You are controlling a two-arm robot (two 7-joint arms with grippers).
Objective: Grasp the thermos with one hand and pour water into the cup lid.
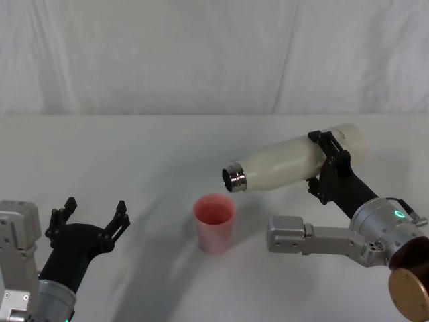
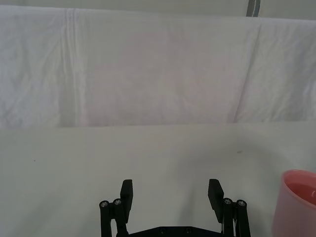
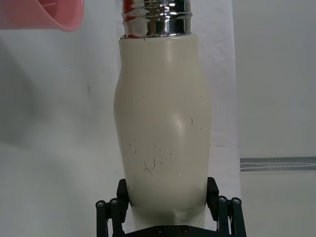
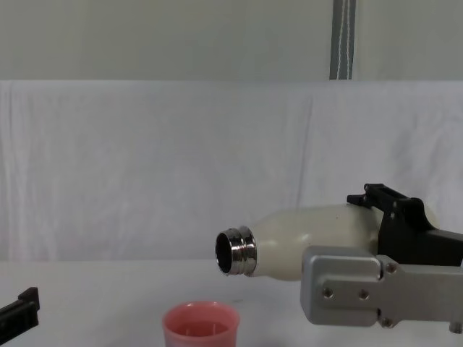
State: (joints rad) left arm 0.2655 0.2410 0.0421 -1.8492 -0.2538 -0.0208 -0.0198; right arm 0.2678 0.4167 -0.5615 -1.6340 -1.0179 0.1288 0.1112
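Head view high, looking down; chest view low, side-on; both sharing the cup lid [image 1: 214, 222].

The tall cream-white matt thermos [image 1: 301, 157] with faint scuffs ends in a glossy threaded steel neck [image 1: 234, 178], the small salmon-pink cup lid [image 1: 214, 222] looks smooth plastic, the white backdrop cloth [image 1: 201, 54] wrinkled.

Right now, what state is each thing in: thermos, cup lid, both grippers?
thermos: lifted off the table, tipped almost level, uncapped steel neck aimed toward the cup lid; no stream visible.
cup lid: upright on the table, open, below the neck.
right gripper: shut on the thermos near its base.
left gripper: open, holding nothing, low at the robot's left.
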